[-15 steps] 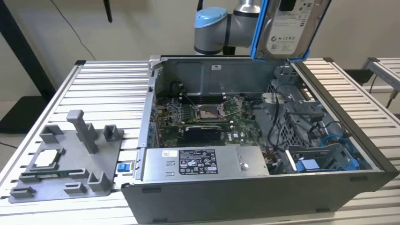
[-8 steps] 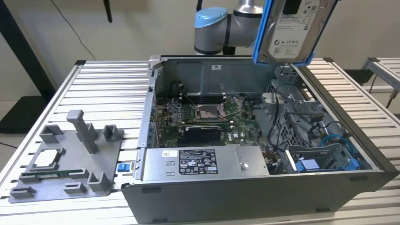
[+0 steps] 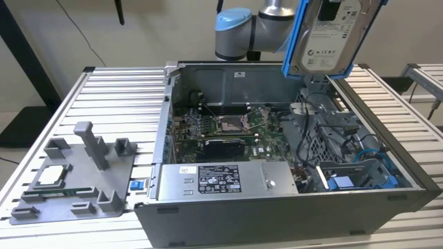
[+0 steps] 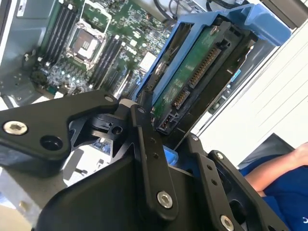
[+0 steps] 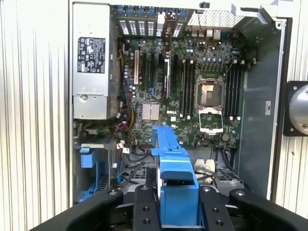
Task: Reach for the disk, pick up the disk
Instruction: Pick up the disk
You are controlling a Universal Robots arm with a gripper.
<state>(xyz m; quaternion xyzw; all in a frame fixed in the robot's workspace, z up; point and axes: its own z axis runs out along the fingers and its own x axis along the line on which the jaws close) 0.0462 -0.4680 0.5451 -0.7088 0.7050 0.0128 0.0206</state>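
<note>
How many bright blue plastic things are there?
3 clear ones: the disk's bracket held up in the claw, a blue part low inside the case, and a small blue tab at the case's edge. Cables may hide more.

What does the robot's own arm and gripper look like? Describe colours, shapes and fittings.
In the exterior view the arm is a silver-grey tube with a rounded joint wearing a light blue cap. In both wrist views the gripper is matt black, built from flat angular linkage bars joined by silver socket-head bolts and round pivot holes.
</note>
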